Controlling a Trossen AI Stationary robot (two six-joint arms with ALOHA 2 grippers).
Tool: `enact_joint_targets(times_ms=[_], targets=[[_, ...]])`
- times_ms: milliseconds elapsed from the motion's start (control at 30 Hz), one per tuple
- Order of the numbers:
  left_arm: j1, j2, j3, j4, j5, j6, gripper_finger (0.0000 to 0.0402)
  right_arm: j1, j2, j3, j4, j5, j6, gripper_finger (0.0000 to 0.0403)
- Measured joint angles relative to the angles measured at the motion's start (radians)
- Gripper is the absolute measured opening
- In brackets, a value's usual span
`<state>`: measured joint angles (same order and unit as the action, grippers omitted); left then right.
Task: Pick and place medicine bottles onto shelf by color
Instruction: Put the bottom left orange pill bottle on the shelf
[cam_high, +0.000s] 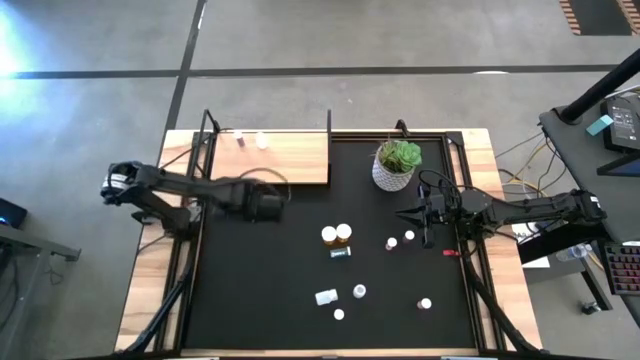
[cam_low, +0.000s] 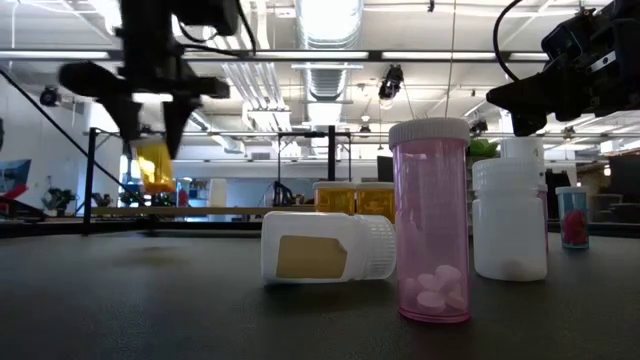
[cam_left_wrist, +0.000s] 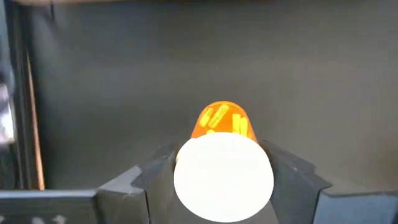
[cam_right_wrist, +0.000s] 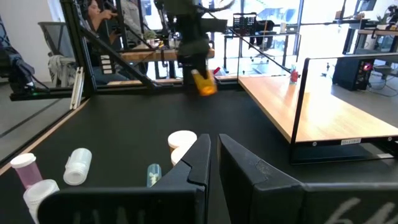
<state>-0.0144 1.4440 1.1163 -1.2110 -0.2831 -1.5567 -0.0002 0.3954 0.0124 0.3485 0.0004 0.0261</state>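
Just off the shelf's (cam_high: 285, 158) front edge, over the black mat (cam_high: 250, 290), the left claw (cam_left_wrist: 222, 177) is clamped on an orange bottle (cam_left_wrist: 222, 121) held clear of the surface; the grip sits at the white cap end, so the bottle could tilt or slip, or strike a black corner post on approach to the shelf. Farther from the shelf, near the potted plant (cam_high: 397, 163), the right claw (cam_right_wrist: 214, 165) waits with fingers together. Other bottles stand or lie scattered on the mat covering the wooden tabletop (cam_high: 150, 290), in an open workshop with desks and ceiling lights.
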Motion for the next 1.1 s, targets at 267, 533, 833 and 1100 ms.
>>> enact_joint_targets(times_ms=[267,533,833,1100], targets=[[0.217,0.076,0.097,0.002,-0.039,0.344,0.0188,0.000,0.000,0.000,0.000,0.000,0.000,0.0022],[0.409,0.159,0.247,0.052,-0.039,0.695,0.0188,0.000,0.000,0.000,0.000,0.000,0.000,0.0022],[0.546,0.312,0.411,0.058,-0.023,0.863,0.0188,0.000,0.000,0.000,0.000,0.000,0.000,0.0022],[0.627,0.425,0.544,0.060,0.017,0.955,0.0188,0.000,0.000,0.000,0.000,0.000,0.000,0.0022]])
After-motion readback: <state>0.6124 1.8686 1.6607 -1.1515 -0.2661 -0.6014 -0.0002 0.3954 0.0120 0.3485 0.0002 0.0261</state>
